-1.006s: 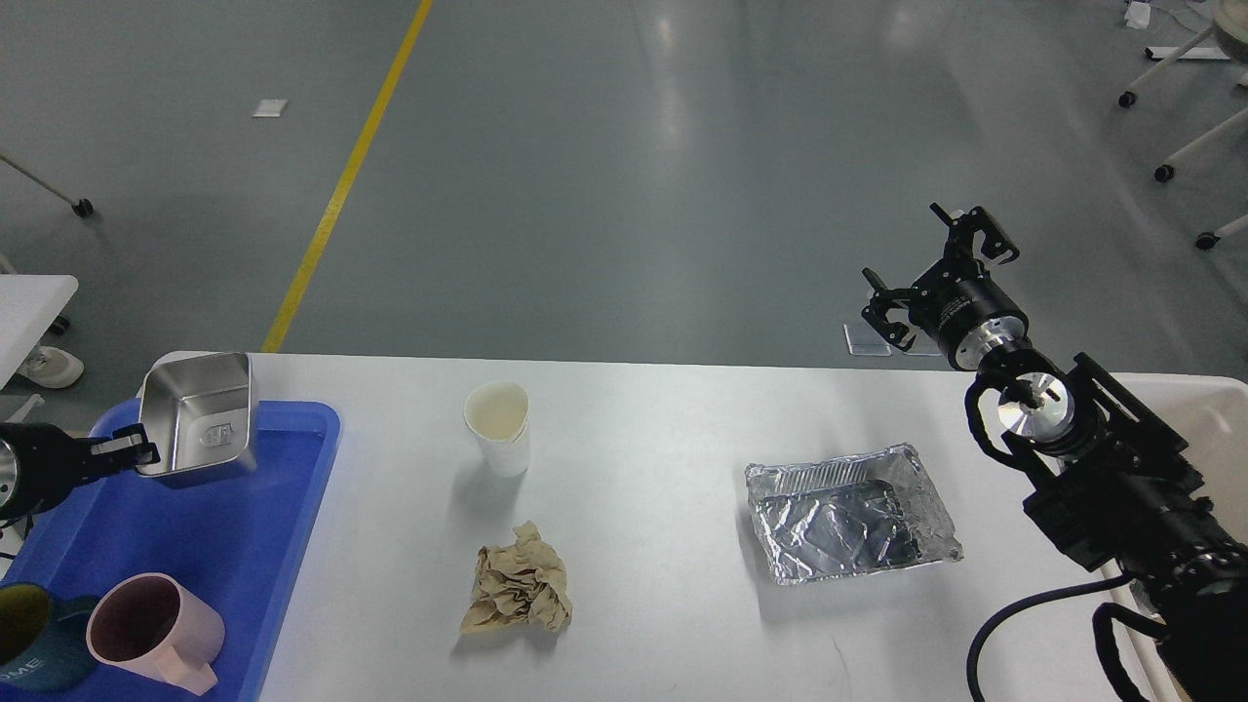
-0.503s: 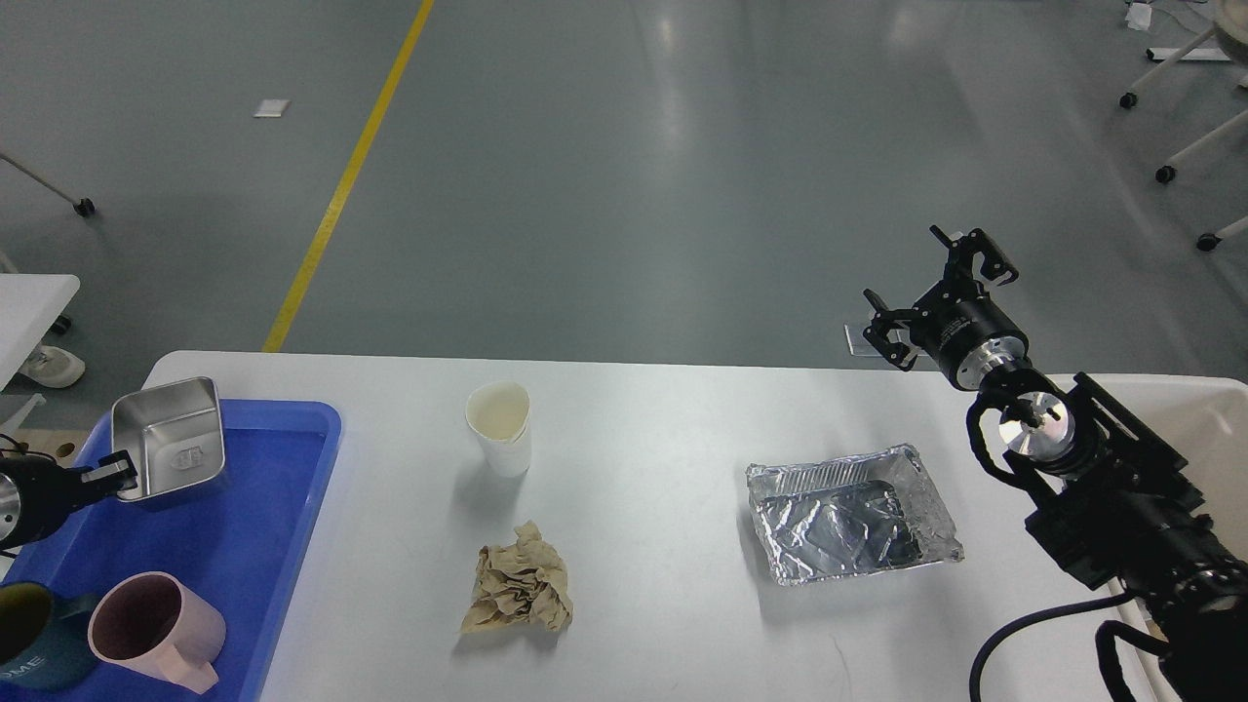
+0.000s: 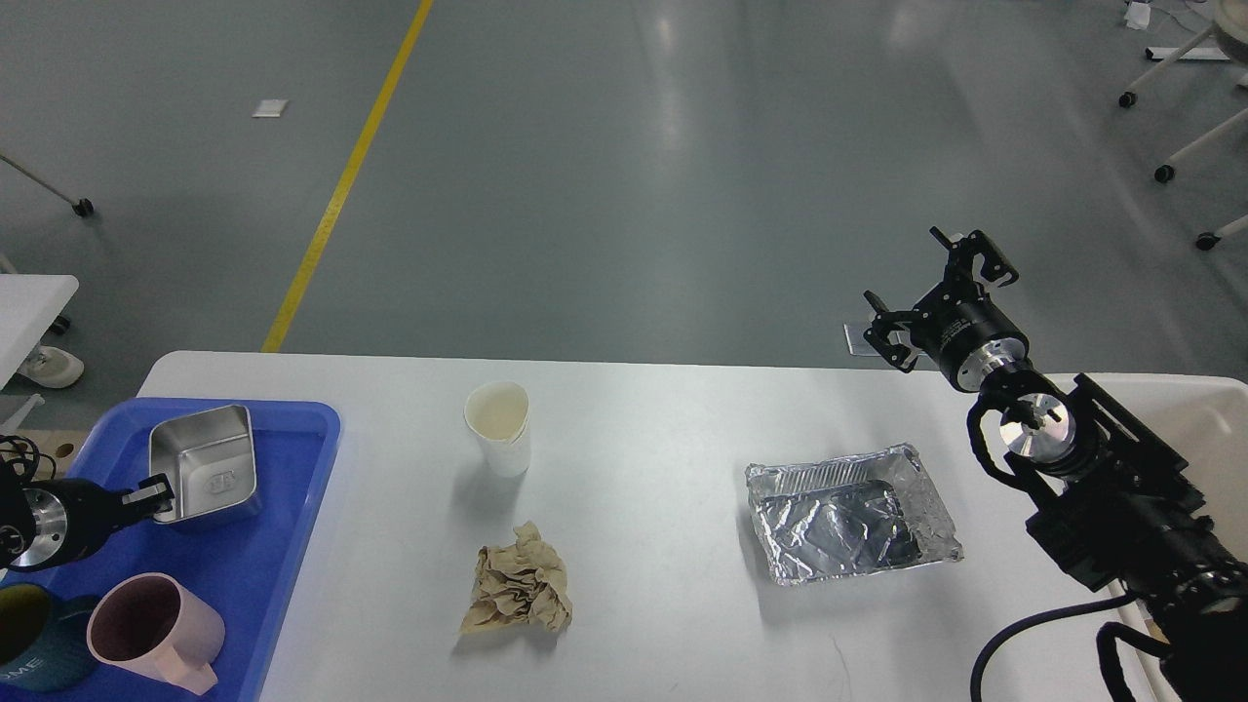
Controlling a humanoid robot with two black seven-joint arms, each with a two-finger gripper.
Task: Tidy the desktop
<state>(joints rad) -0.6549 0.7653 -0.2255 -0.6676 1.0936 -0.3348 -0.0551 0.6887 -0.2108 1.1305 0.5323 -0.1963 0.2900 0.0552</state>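
Observation:
The white desktop [image 3: 663, 614] holds a white paper cup [image 3: 499, 426], a crumpled brown paper ball [image 3: 517, 592] and an empty foil tray [image 3: 850, 512]. My left gripper [image 3: 151, 490] is low at the left, shut on the near rim of a steel box [image 3: 207, 465]. The box rests in the blue tray [image 3: 253, 556]. My right gripper [image 3: 931, 288] is open and empty. It hangs beyond the desktop's far right edge, well above and behind the foil tray.
A pink mug [image 3: 146, 629] and a dark blue mug [image 3: 29, 651] stand in the near part of the blue tray. A beige bin [image 3: 1214, 419] sits at the right edge behind my right arm. Grey floor lies beyond the table.
My left gripper has lowered the steel box from above the tray's far corner down onto the tray floor. My right gripper dropped slightly, then held still.

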